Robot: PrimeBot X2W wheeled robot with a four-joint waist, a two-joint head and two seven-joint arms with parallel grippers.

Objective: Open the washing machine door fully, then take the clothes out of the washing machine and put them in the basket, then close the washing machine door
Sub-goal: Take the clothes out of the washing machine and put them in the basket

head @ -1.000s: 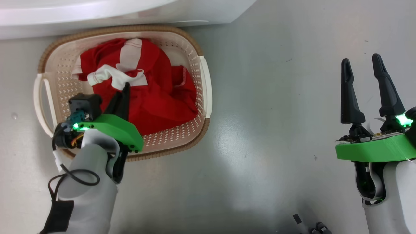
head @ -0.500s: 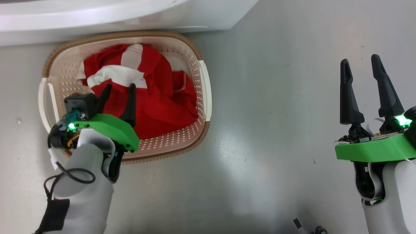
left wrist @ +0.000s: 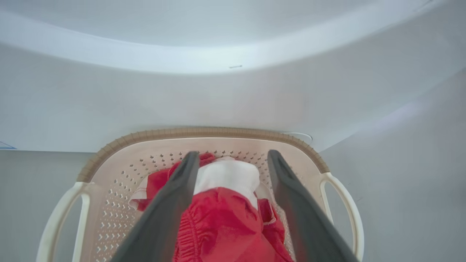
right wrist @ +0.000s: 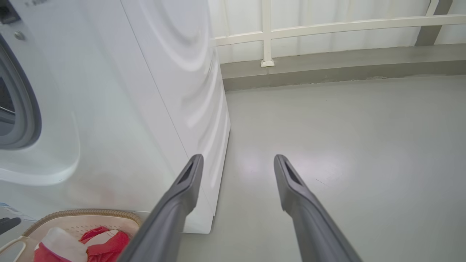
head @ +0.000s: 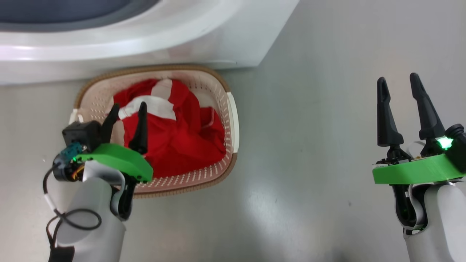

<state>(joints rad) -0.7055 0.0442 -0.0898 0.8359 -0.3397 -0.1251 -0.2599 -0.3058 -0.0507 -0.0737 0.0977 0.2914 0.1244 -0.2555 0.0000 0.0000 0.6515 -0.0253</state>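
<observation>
The red clothes [head: 182,134] with white panels lie bundled inside the cream basket [head: 232,116], which stands on the floor against the front of the white washing machine [head: 174,43]. My left gripper [head: 128,109] hangs open above the near-left part of the basket, nothing between its fingers. Its wrist view looks down past both fingers at the clothes [left wrist: 222,225] and the basket's brown rim [left wrist: 196,131]. My right gripper [head: 397,84] stands open over bare floor far to the right. The machine's grey gasket [right wrist: 22,109] shows in the right wrist view; the door is out of view.
Grey floor [head: 309,163] stretches between the basket and my right arm. A low ledge with a white railing [right wrist: 327,29] runs along the far wall beyond the machine's right side [right wrist: 189,91].
My left gripper went from shut on the clothes to open and lifted off them, leaving them in the basket. The head camera tilted up, bringing more of the machine into view.
</observation>
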